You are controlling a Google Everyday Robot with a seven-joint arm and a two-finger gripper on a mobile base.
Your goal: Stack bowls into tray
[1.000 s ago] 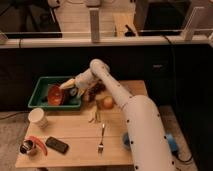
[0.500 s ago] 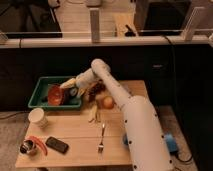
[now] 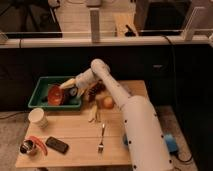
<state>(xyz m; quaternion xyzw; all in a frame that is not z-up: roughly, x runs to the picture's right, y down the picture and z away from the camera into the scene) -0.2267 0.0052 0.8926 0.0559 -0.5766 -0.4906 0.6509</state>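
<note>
Where the table (image 3: 75,131) comes nearest the viewer, items that play no part in the task lie along its front edge: a metal cup (image 3: 26,147) at the left corner, a phone (image 3: 56,145) just beside it, and a fork (image 3: 101,139) toward the middle. Behind these a white cup (image 3: 37,118) stands upright near the tray's front wall. A pale elongated item (image 3: 92,115) and a round fruit (image 3: 107,102) lie to its right. The arm (image 3: 142,132) rises at the table's right side and reaches leftward above the fruit, a route clear of the clutter in front. Farther back, at the table's left rear, sits the tray (image 3: 36,92), green and low-walled. The bowl (image 3: 55,94), red-orange, is inside the tray near its middle, tipped up on edge rather than lying flat. The gripper (image 3: 69,88) is over the tray's right end, right at the bowl's raised rim, with its jaws apart. Whether the claw touches the rim cannot be told. Judged from the tilt, the bowl is either propped by the claw or leaning on something hidden under it, so it is in the tray but not yet settled. No second bowl can be made out. Beyond the table runs a pale rail (image 3: 100,42)
</note>
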